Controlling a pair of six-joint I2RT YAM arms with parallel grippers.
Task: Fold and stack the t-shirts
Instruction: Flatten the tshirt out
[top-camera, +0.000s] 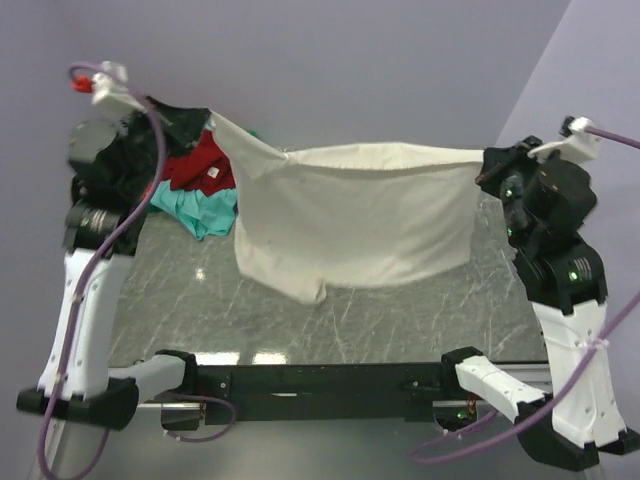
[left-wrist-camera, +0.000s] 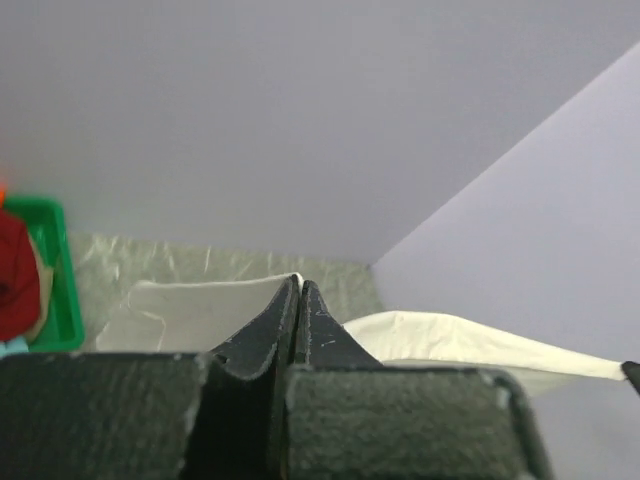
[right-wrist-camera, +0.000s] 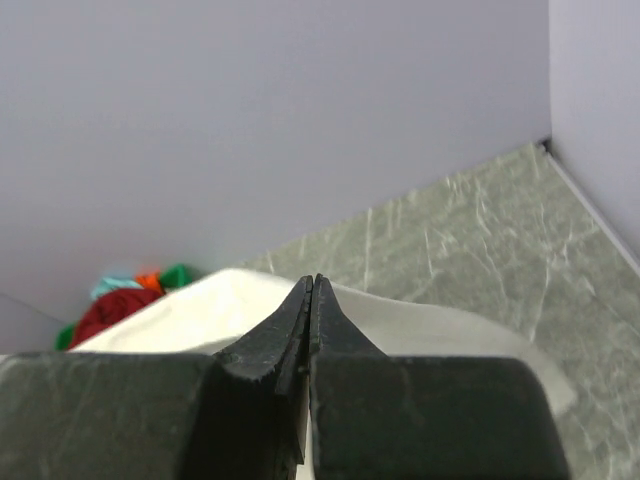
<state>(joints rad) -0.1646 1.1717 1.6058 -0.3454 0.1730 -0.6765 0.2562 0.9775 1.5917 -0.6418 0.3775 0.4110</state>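
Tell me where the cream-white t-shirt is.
In the top view, the cream-white t-shirt hangs stretched over the table between the left hand and the right hand, just right of the dark red t-shirt.

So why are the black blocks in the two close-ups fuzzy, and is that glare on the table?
Left wrist: the left gripper sits very near the lens, so its base blurs. Right wrist: same for the right gripper. Top external: yes, two bright reflections at the table near edge; the cream-white t-shirt is bright along its top edge and greyer below.
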